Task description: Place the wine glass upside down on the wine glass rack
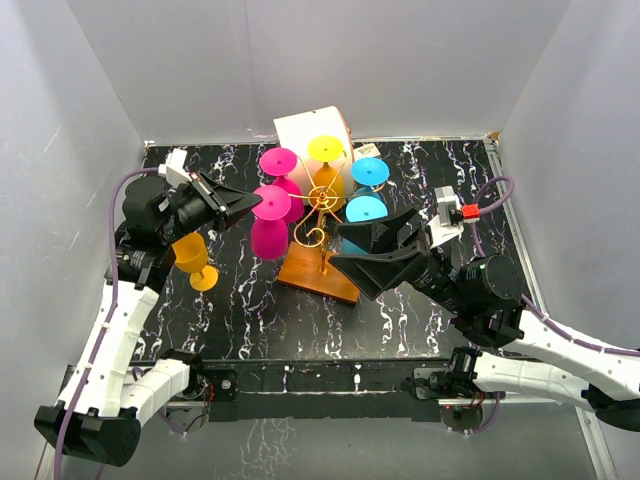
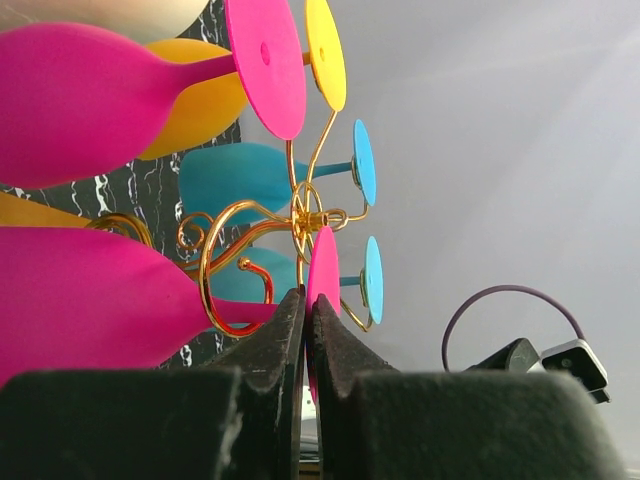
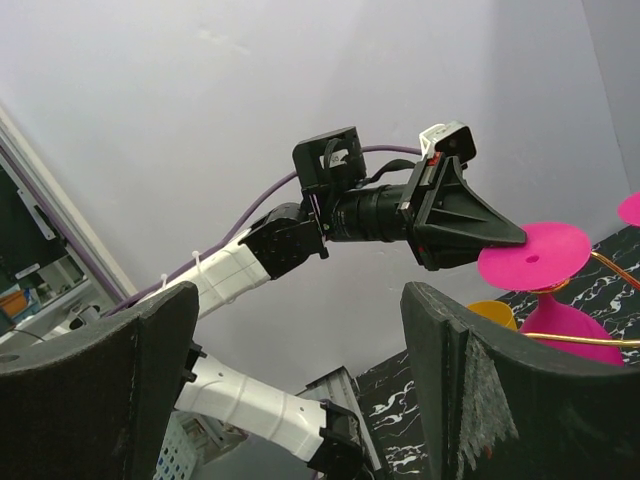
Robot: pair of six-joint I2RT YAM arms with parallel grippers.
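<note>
Black white-veined marble tabletop (image 1: pixel 440 300), white walls around. Nearest, right gripper (image 1: pixel 372 245) gaping wide, empty, just right of gold wire wine glass rack (image 1: pixel 318 268) on orange-brown wooden base. Left of rack, orange goblet (image 1: pixel 192 252) on tabletop. At rack's left scroll, left gripper (image 1: pixel 248 206) pinched tight on flat foot of magenta wine glass (image 1: pixel 267 238), bowl down. Behind rack, white cylinder box (image 1: pixel 300 130).

The rack (image 1: pixel 322 215) stands on the table (image 1: pixel 250 320) at frame centre. The box (image 1: pixel 305 128) is directly behind it, toward the upper edge. Five glasses (image 1: pixel 369 171) hang around the rack post. The left gripper (image 1: pixel 250 207) meets the foot of the lower-left glass (image 1: pixel 270 235) from the left. A lone glass (image 1: pixel 192 255) sits on the table, lower left of that gripper. The right gripper (image 1: pixel 345 250) lies at the rack's lower right, near the base.
</note>
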